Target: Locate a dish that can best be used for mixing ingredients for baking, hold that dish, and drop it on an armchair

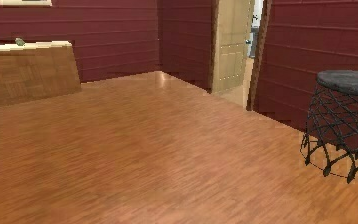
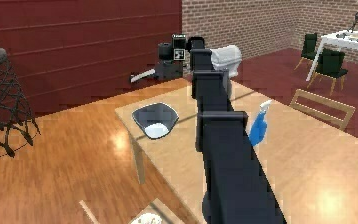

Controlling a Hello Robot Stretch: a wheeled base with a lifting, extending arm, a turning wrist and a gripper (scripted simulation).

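Dark arm (image 2: 232,160) right up close, stretching out over the wooden table (image 2: 172,165). There's the bowl (image 2: 155,120), dark with a pale inside (sitting upright), near the table's left edge. Beyond it the gripper (image 2: 137,77) hangs against bare red wall, holding something long and pale. A blue spray bottle (image 2: 259,122) stands toward the right edge.

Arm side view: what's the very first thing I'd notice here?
The dark arm comes first, a thick bar rising from the bottom edge over the wooden table. Left of it a dark bowl with a pale inside sits on the table, and a blue spray bottle stands to its right.
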